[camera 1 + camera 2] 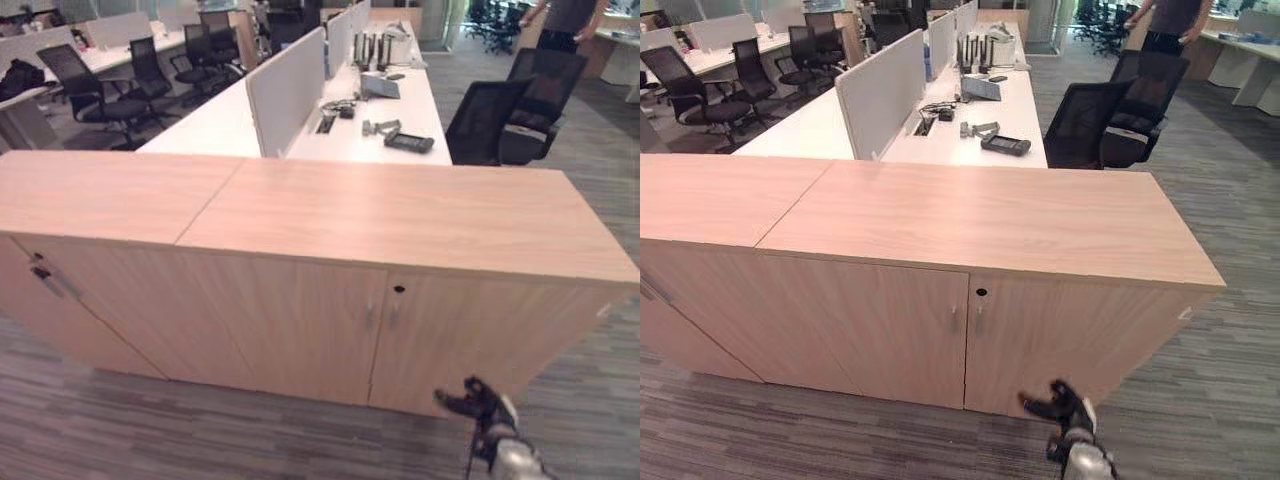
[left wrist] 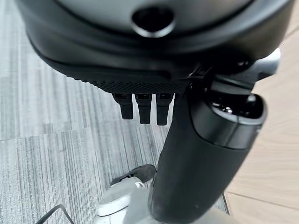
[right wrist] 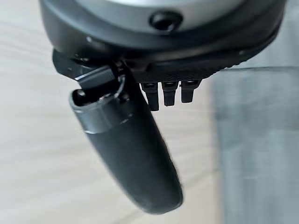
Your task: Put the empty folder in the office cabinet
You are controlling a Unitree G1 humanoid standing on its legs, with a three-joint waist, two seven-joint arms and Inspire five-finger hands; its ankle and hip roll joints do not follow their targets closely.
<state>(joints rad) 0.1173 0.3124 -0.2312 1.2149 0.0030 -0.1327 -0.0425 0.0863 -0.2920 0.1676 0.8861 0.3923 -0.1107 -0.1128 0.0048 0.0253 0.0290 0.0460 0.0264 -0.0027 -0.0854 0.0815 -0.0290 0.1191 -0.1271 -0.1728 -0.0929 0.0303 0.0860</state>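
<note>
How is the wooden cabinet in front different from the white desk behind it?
The cabinet is light brown wood with shut doors and a bare top; the desk is white and carries a dark phone-like device and other small items. The cabinet runs across the view, while the desk stretches away from it, split by a pale divider panel. The cabinet is a closed box down to the floor; the desk has black chairs beside it. Both have flat tops.

Right silver-grey arm enters from lower right; its dark right hand [image 1: 1065,408] is raised low in the head views, thumb out, fingers [image 3: 169,93] straight, holding nothing. Dark left hand [image 2: 154,70]: fingers [image 2: 144,108] straight, thumb extended, empty.
</note>
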